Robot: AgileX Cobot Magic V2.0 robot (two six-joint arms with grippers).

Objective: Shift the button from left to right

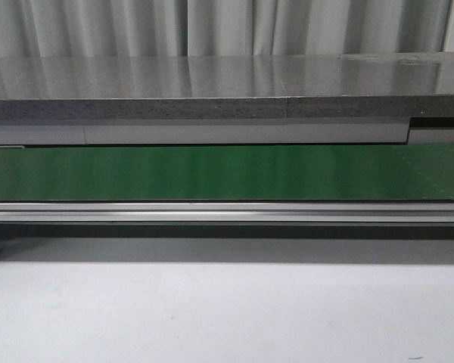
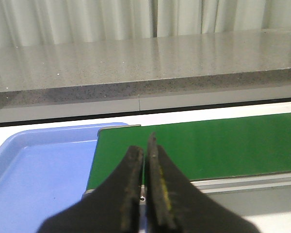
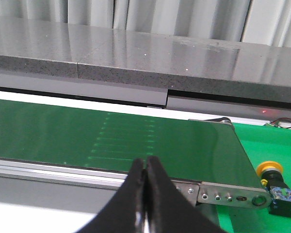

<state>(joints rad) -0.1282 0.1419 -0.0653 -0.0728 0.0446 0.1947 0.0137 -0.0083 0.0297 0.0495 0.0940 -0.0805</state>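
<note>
The button [image 3: 276, 187] is lying on a bright green surface [image 3: 252, 213] just past the end of the conveyor belt [image 3: 111, 141], as the right wrist view is showing it. Its yellow cap is facing away from the black switch body, and the unit is sitting just beside the metal end bracket [image 3: 228, 196] of the belt frame. Nothing is gripping it.

The right gripper [image 3: 145, 167] is hovering over the near rail of the belt, its two black fingers pressed together and holding nothing. The button is resting apart from it, off to the side.

The left gripper [image 2: 145, 148] is likewise clenched with only a thin slit between the fingers, and is carrying nothing. It is hanging above the other end of the belt, where a blue tray [image 2: 34, 170] is butting against the belt frame.

The front view is showing only the green belt, a grey stone-look counter [image 1: 212, 83] behind it, and neither arm.
</note>
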